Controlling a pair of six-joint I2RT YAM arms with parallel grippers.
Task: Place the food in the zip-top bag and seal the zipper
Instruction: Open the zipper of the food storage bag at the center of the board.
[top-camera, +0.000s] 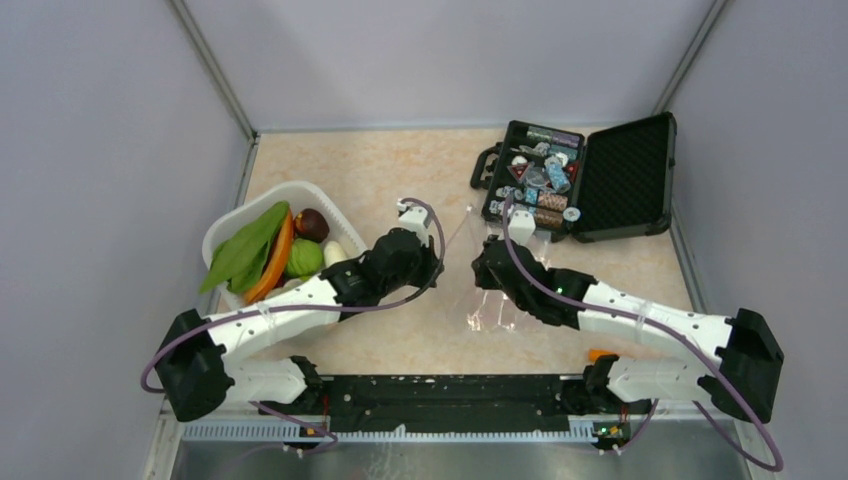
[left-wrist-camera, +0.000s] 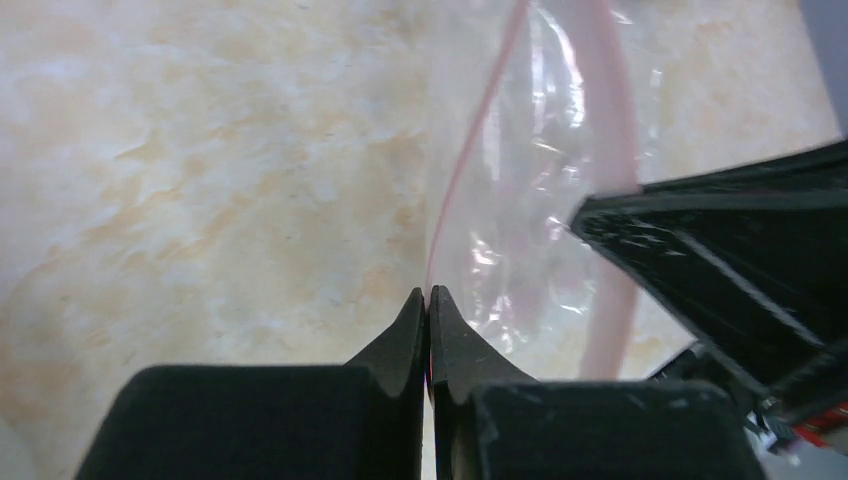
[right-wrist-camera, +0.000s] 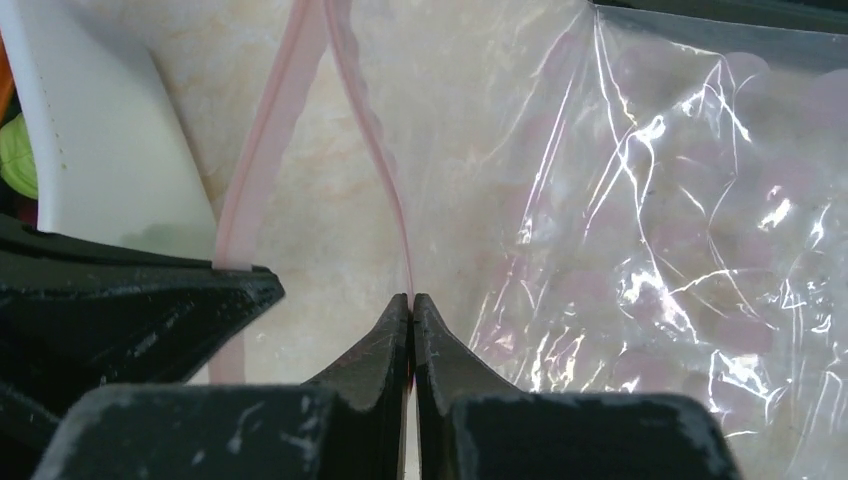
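The clear zip-top bag (top-camera: 492, 300) hangs above the table between my two arms, its mouth held apart. My left gripper (left-wrist-camera: 428, 296) is shut on one lip of the pink-red zipper (left-wrist-camera: 468, 150). My right gripper (right-wrist-camera: 412, 298) is shut on the other lip of the zipper (right-wrist-camera: 378, 150). In the top view the left gripper (top-camera: 434, 264) and the right gripper (top-camera: 481, 266) face each other across the mouth. The food sits in a white tub (top-camera: 290, 190): green leaves (top-camera: 245, 245), a carrot (top-camera: 277, 262), a purple piece (top-camera: 312, 224), a cabbage (top-camera: 305, 258) and a white radish (top-camera: 335, 253).
An open black case (top-camera: 620, 175) with small trinkets stands at the back right. A small orange piece (top-camera: 600, 354) lies by the right arm's base. Grey walls close in the left, back and right. The tub's white wall (right-wrist-camera: 100, 130) shows close beside the bag's mouth.
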